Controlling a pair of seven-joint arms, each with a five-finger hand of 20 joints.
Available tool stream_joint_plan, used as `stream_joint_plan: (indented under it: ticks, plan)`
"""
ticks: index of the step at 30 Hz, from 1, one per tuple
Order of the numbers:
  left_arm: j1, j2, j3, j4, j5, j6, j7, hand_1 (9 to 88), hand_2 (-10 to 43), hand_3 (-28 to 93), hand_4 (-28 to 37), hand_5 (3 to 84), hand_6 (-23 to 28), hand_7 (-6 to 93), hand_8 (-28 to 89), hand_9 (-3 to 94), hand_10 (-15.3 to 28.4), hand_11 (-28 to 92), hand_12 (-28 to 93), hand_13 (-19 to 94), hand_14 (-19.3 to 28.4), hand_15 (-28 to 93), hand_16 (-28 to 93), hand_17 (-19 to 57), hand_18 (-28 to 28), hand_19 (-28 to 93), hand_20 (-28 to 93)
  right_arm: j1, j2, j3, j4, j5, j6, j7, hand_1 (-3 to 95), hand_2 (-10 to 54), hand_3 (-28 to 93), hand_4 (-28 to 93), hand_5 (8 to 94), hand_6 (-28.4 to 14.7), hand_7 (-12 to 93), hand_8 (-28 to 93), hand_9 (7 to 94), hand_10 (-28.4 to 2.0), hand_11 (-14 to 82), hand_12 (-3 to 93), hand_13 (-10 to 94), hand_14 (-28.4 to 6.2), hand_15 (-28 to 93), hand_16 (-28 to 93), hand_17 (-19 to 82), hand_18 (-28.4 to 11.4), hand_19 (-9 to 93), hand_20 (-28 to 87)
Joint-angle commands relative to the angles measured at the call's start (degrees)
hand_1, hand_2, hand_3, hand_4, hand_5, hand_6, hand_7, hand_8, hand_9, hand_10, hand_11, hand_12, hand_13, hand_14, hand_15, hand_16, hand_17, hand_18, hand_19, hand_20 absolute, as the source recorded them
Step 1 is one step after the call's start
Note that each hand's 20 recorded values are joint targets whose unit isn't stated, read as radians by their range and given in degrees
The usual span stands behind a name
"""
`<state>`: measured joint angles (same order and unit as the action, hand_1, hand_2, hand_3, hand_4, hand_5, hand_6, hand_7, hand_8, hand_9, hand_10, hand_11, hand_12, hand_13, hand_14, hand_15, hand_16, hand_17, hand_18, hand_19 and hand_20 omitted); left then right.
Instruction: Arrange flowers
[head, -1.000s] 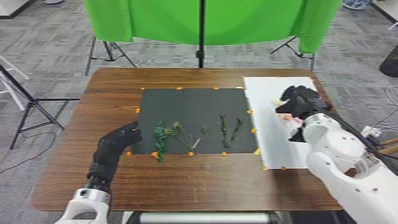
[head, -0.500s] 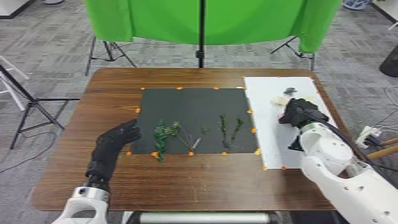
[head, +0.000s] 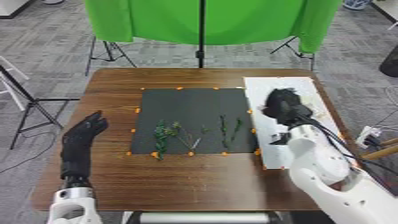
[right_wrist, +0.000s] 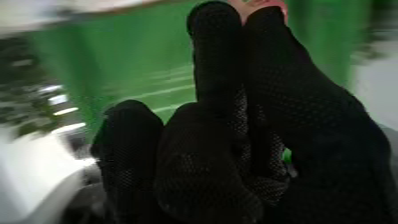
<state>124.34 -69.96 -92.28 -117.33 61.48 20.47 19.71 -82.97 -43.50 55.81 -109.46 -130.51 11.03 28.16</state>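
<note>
Swinging inward across the white sheet (head: 275, 82), our right hand (head: 282, 107) is now nearer the dark mat (head: 169, 102); its finger and thumb look nearly closed, pinching a pink flower (right_wrist: 258, 4). Left hand (head: 84, 129) has backed outward, fingers extended, empty: likely more room to place. Green stems (head: 161, 140) lie between our hands, on the mat. Brown table (head: 160, 185) beneath both, green cloth (head: 213, 25) and grey carpet (head: 53, 65) beyond.

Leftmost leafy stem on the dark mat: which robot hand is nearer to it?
Left. The left hand is off the mat, left of the stem; the right hand is over the white sheet.
</note>
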Motion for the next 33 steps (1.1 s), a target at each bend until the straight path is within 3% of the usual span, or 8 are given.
stream_joint_plan:
  ticks: [1,5,9,10,13,18,29,33]
  plan:
    - [0.17,0.63,0.01,-0.15,-8.37,2.18,0.32,14.1,14.6,66,-28.3,46.8,4.8,9.9,-7,45.2,13.8,19,9,32,15.7,24,-4,1.9,11.8,9,17,31.81,-15.85,-23.66,8.38,4.20,-3.43,-10.71,61.4,-9.5,57,-11,82.5,-0.3,20,11,93.7,-7.9,14.4,41.1,94,-0.1,69,32,74,-9.6,93,67]
    - [-0.84,0.59,0.83,0.20,-8.62,3.36,0.18,14.7,20.9,62,-28.3,47.2,5.2,8.8,-7,45.8,14.1,18,8,32,15.4,22,-5,2.8,10.2,9,16,35.45,-23.29,-29.59,14.79,5.43,-4.91,-12.93,61.1,-9.5,58,-12,82.1,-0.2,20,11,93.7,-7.9,13.7,41.4,94,0.0,69,32,74,-9.5,93,68]
    - [-0.28,0.83,1.31,-0.24,-9.09,3.03,0.42,15.0,23.5,62,-28.3,47.3,5.6,8.5,-7,45.9,14.6,17,8,32,15.0,21,-5,3.4,9.6,9,16,37.01,-27.21,-33.73,18.32,5.55,-7.86,-13.59,60.8,-9.5,58,-13,81.9,-0.1,20,11,93.7,-7.8,13.4,41.7,94,0.0,69,33,73,-9.4,93,68]
    - [-0.82,0.82,1.44,-0.01,-8.92,3.05,-0.10,15.0,23.8,62,-28.3,47.3,5.7,8.5,-7,45.9,14.7,17,7,32,15.0,21,-5,3.4,9.6,9,16,37.09,-28.18,-34.37,19.73,5.10,-8.23,-13.95,60.7,-9.5,58,-13,81.7,0.0,21,11,93.7,-7.8,13.2,41.7,94,0.0,69,33,73,-9.4,93,68]
    - [-1.38,0.84,1.68,0.36,-9.15,1.36,0.01,15.5,24.0,62,-28.3,47.2,5.8,8.5,-7,45.5,14.9,17,7,32,15.0,22,-5,3.4,9.6,9,16,37.21,-29.56,-35.99,22.09,3.89,-9.96,-14.15,60.4,-9.5,59,-13,81.5,0.1,21,11,93.7,-7.8,12.6,42.6,94,0.0,68,34,73,-9.4,93,68]
    - [-0.77,0.80,2.08,0.02,-9.08,1.25,0.27,15.5,24.6,61,-28.3,47.0,5.8,8.5,-7,45.5,14.9,18,7,32,15.1,22,-5,3.3,9.9,10,16,36.70,-30.98,-36.66,24.43,3.81,-12.46,-14.33,60.0,-9.5,59,-14,80.9,0.8,22,10,93.7,-8.5,11.7,43.6,93,-0.3,68,34,73,-9.6,93,69]
    - [-1.37,1.10,2.53,0.30,-9.62,0.44,0.13,15.4,25.3,59,-28.3,47.2,5.6,9.2,-7,45.3,14.9,18,8,32,15.4,22,-5,3.0,10.2,10,16,35.89,-31.74,-36.18,25.73,3.50,-16.37,-14.32,56.3,-9.5,58,-14,77.4,1.1,20,7,92.0,-8.9,11.6,43.4,92,-0.6,68,35,72,-10.0,93,69]
    - [-1.41,1.06,2.65,0.34,-9.86,0.57,0.16,14.2,23.6,58,-28.3,47.2,5.7,9.3,-7,45.3,14.8,18,9,32,15.5,23,-5,2.9,10.3,10,16,35.67,-31.56,-36.18,25.50,3.20,-16.29,-14.38,53.2,-9.5,57,-14,75.8,1.2,19,6,89.6,-9.0,17.1,39.4,92,-0.8,68,35,71,-10.3,93,69]
